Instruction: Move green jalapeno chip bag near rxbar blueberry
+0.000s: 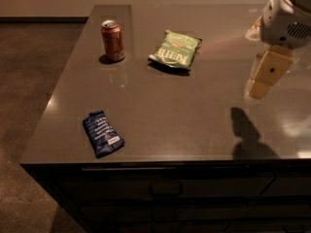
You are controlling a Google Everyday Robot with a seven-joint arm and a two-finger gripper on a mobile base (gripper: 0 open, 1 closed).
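Left to right.

rxbar blueberry (102,133): front-left of the countertop (170,110), near the front edge. Lies flat, slightly skewed. Dark-blue wrapper, white text lines. Nothing touches it.

Red soda can (112,40): upright, back-left, well apart from the bar.

Green jalapeno chip bag (176,49): back-centre, near the can's right side, not touching it. Lies flat, face up. Light green, white lettering, red patch toward its far end. Crinkly, a bit puffed, shadow along its near edge. Well apart from the bar, diagonally across the counter.

Gripper (262,79): far right, hanging over the counter, well apart from the bag. Off the surface, judging by its shadow (245,132) on the top below it. Nothing visibly in it. Spread wide.

Step, my read: very start. The bag is not grasped and the approach is just begun.

Next move calls for: swing left and toward the back to get over the bag, descend, and pinch across its narrower width. Then carry it forward-left and set it down just beside the bar.

Watch: the can is close on the bag's left, so come in from the right. The bag is soft and will likely crumple or slide on the glossy top under a shallow pinch.
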